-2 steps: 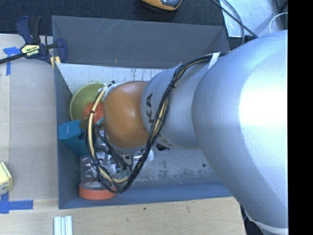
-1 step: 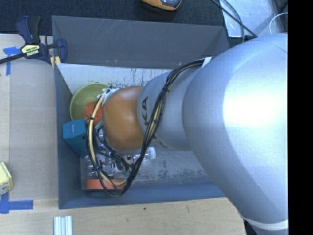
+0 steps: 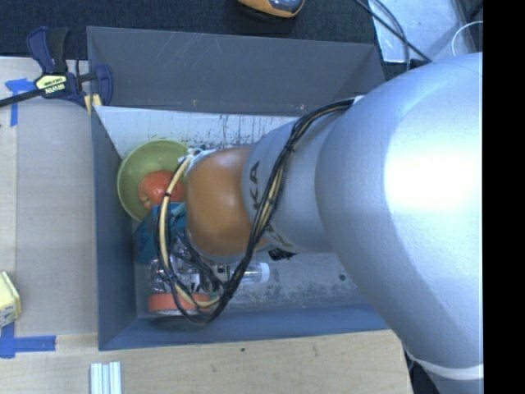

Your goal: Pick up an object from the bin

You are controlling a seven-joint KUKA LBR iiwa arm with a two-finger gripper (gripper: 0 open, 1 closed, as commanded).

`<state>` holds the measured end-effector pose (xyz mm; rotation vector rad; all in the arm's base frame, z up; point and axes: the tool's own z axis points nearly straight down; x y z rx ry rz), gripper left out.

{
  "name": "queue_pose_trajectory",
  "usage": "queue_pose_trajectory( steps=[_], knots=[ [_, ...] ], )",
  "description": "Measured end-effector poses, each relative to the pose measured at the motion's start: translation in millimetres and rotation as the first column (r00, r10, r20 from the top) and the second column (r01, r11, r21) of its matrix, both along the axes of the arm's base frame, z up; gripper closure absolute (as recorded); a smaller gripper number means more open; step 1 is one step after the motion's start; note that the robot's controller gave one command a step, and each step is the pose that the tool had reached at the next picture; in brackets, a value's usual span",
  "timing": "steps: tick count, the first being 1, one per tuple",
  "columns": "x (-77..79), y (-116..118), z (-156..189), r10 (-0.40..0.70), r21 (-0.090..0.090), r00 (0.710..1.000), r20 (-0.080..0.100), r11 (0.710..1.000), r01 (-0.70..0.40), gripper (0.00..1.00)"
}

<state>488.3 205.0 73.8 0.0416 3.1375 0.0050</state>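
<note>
My gripper's dark body shows just under the orange wrist cover, low in the bin's front left corner. It hangs over a clear plastic thing with an orange-red end lying against the front wall. A teal-blue thing lies just behind it, partly under the cover. Further back on the left sits a green bowl with a red-orange round thing in it.
The arm and its cover hide the middle and right of the bin. A clear piece pokes out to the right of the gripper. Cables loop down from the wrist to the front wall. The bin's left and front walls are close by.
</note>
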Motion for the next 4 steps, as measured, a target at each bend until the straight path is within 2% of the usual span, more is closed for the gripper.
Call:
queue_pose_trajectory(
  steps=[2,3,4],
  knots=[
    [-1.3,-0.9,8.5,0.0,-0.001,1.0,-0.002,1.0,0.0,1.0],
    [-3.5,-2.2,54.7,0.0,-0.005,1.0,-0.01,1.0,-0.001,1.0],
    [-3.0,-2.3,81.8,0.001,-0.005,1.0,-0.01,1.0,-0.001,1.0]
  ],
)
